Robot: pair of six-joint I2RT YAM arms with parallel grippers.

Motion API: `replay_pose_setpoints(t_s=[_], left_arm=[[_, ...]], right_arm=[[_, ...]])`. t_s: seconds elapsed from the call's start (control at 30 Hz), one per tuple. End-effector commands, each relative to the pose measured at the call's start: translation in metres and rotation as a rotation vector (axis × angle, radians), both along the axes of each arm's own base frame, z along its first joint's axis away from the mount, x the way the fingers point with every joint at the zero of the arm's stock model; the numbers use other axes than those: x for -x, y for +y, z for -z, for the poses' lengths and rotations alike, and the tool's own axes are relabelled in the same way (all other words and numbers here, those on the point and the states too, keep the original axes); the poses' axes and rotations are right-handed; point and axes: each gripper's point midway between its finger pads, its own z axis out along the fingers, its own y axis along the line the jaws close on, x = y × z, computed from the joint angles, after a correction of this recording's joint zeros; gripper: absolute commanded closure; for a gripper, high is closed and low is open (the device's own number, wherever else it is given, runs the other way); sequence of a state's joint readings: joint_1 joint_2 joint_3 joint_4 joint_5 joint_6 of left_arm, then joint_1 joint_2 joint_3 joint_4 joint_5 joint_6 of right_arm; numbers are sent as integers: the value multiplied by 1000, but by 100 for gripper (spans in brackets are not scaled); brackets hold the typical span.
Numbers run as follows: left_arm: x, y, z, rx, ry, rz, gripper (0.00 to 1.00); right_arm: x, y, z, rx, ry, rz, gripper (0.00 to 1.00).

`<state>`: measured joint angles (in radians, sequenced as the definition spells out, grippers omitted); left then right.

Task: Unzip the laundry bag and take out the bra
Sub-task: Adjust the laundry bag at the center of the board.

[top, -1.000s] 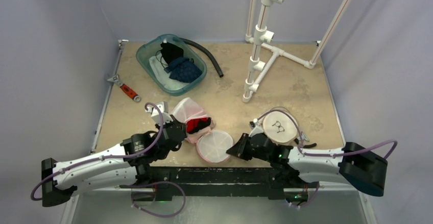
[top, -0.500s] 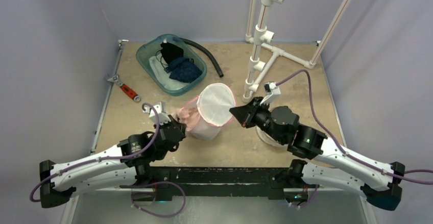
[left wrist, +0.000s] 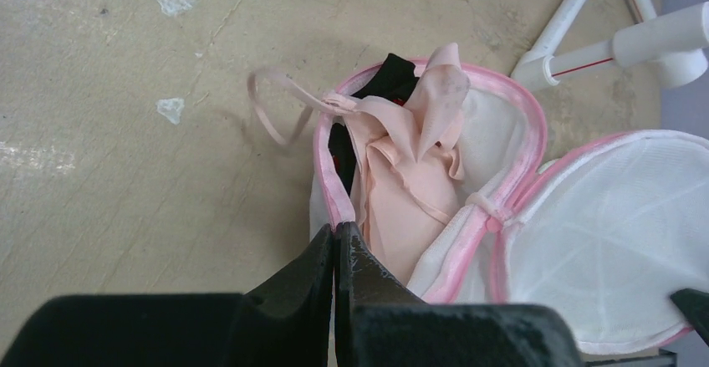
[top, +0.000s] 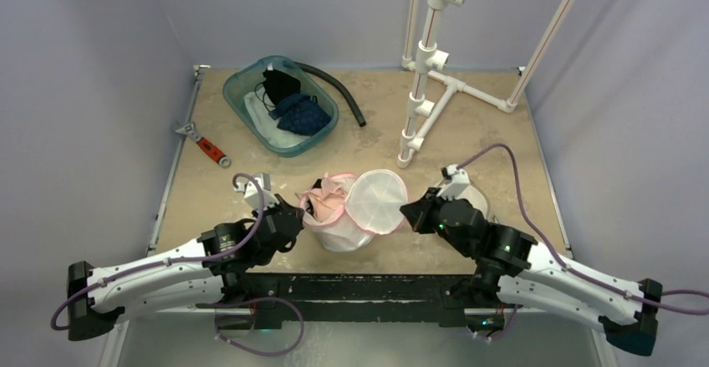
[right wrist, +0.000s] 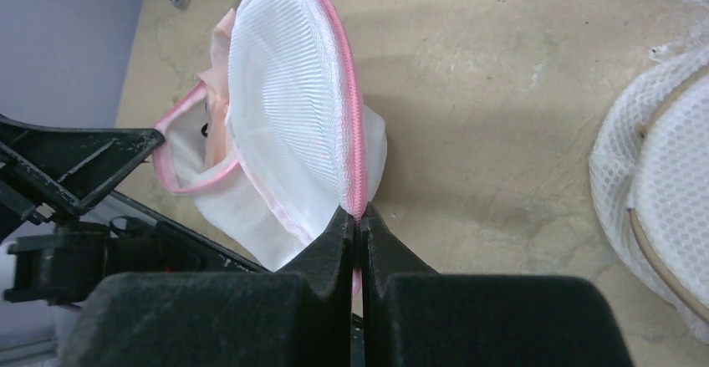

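The laundry bag point(top: 339, 231) is white mesh with pink trim and stands unzipped near the table's front centre. Its round lid point(top: 376, 200) is flipped up toward the right. My right gripper point(right wrist: 359, 213) is shut on the lid's pink zipper edge point(right wrist: 354, 133). My left gripper point(left wrist: 337, 230) is shut on the pink rim of the bag point(left wrist: 333, 190) at its left side. A peach bra point(left wrist: 410, 158) sits bunched in the opening, one strap point(left wrist: 272, 112) looping out over the table. A dark garment point(left wrist: 393, 70) shows behind the bra.
A teal bin point(top: 242, 91) holding dark clothes stands at the back left, with a black hose point(top: 339, 91) beside it. A red-handled wrench point(top: 207, 145) lies at the left edge. A white pipe stand point(top: 426, 74) rises at the back right. Another mesh bag point(right wrist: 660, 191) lies beneath my right arm.
My right gripper shut on the lid's edge, lifted it off the table and swung it right, which opened the bag. The left gripper stayed shut on the rim.
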<state>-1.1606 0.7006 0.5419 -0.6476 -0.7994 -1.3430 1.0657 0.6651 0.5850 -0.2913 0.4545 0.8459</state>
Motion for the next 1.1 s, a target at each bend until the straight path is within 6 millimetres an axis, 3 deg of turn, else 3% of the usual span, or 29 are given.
replay_pose_setpoints(t_s=[0.0,0.13,0.27,0.3,0.4,0.5,0.63,0.8,0.93,1.07], left_arm=[[-2,-2,-18,49,-33,1,100],[12,-3,5,46,55,39,100],[26,-7,19,60,129,86,100],[28,-8,17,64,131,105,95],[31,-6,2,76,125,124,61],[30,1,-20,94,90,117,45],[23,-2,-58,145,1,141,40],[16,-36,-92,153,-52,236,34],[6,-56,-87,2,3,257,33],[-2,-66,-67,-157,60,264,34]], right_arm=[[-2,-22,-5,-140,-9,125,100],[9,-26,1,-233,19,118,100],[27,-16,-5,-330,-7,-15,100],[30,-14,-9,-348,-24,-46,100],[38,-15,-19,-373,-58,-96,100],[42,-17,-24,-384,-76,-122,100],[43,-18,-27,-399,-85,-123,100],[43,-22,-36,-429,-109,-117,100],[45,-27,-46,-468,-133,-117,100],[49,-26,-53,-485,-150,-144,96]])
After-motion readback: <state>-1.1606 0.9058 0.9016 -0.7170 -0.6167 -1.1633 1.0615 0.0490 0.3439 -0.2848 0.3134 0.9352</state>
